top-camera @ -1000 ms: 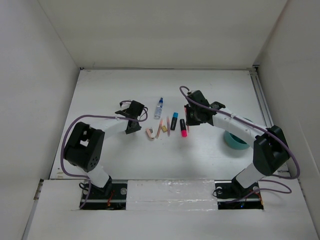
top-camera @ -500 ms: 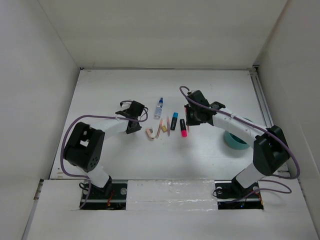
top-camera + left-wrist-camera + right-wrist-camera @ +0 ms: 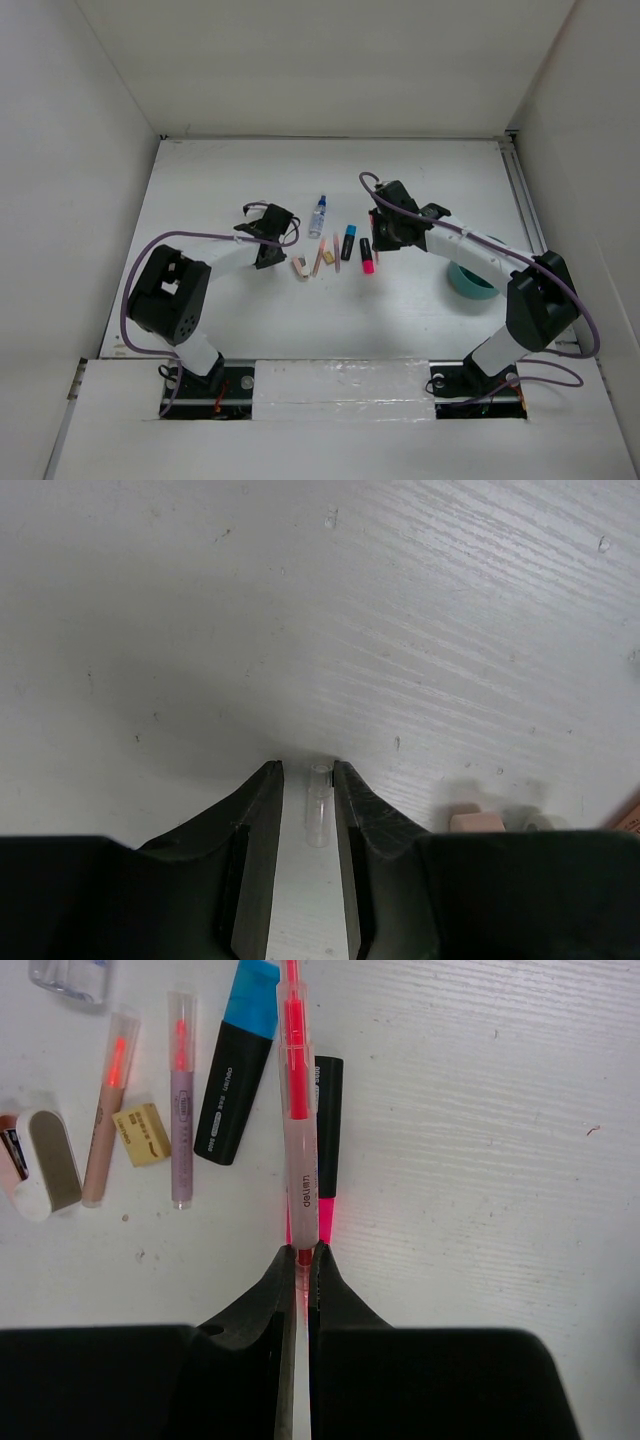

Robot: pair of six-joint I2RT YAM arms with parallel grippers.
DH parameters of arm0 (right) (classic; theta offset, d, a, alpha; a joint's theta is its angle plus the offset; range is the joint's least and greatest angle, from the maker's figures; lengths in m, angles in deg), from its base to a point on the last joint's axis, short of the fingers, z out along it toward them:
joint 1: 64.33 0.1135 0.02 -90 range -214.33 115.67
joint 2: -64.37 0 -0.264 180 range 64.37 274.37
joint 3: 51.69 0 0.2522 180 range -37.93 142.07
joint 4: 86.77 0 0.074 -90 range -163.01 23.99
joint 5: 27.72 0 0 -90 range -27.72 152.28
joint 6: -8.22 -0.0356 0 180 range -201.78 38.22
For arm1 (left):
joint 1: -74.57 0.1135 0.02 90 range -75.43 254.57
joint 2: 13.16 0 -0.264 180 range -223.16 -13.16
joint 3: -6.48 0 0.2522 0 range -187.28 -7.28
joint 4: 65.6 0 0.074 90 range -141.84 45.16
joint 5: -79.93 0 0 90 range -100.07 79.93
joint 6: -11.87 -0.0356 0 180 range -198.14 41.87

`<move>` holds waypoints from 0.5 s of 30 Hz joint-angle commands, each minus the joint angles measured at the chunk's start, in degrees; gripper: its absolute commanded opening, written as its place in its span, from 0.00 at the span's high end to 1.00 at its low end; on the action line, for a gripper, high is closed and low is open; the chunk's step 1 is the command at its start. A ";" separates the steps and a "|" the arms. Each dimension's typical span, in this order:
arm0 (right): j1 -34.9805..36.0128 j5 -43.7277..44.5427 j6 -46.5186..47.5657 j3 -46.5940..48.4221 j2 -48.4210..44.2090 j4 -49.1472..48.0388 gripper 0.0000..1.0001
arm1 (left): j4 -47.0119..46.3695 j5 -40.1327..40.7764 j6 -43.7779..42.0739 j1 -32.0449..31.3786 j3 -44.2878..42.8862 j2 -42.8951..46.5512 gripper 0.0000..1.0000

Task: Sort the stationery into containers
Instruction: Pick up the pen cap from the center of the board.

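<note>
The stationery lies in a row mid-table: a clear bottle with a blue cap [image 3: 318, 215], a blue-black highlighter [image 3: 348, 242], a pink-black highlighter [image 3: 367, 257], thin pencils [image 3: 318, 260] and eraser blocks [image 3: 300, 268]. My right gripper [image 3: 385, 236] is shut on a translucent pencil with a red core [image 3: 298, 1150], held just above the pink-black highlighter [image 3: 328, 1100]. My left gripper [image 3: 268, 240] is low over the table left of the row. Its jaws stand narrowly apart around a small clear tube [image 3: 319, 805], which touches only the right finger. The teal cup [image 3: 470, 280] stands at the right.
In the right wrist view the bottle [image 3: 70, 975], two pencils [image 3: 105, 1110], a tan eraser [image 3: 142, 1133] and a white-pink eraser [image 3: 45, 1160] lie left of the held pencil. A pinkish eraser [image 3: 475, 822] lies right of the left fingers. White walls enclose the table.
My left gripper has shifted slightly right, toward the row of stationery. The right arm and the held pencil have not moved.
</note>
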 commanded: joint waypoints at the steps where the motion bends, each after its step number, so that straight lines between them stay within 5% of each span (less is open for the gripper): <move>1: 0.53 1.02 0.54 -0.21 -1.67 -2.04 1.00 | 4.71 -3.51 1.87 -0.32 3.37 -1.17 0.77; 15: 0.53 1.02 0.54 -0.21 -1.67 -2.04 1.00 | 4.71 -4.13 1.87 -1.37 3.90 -1.16 0.77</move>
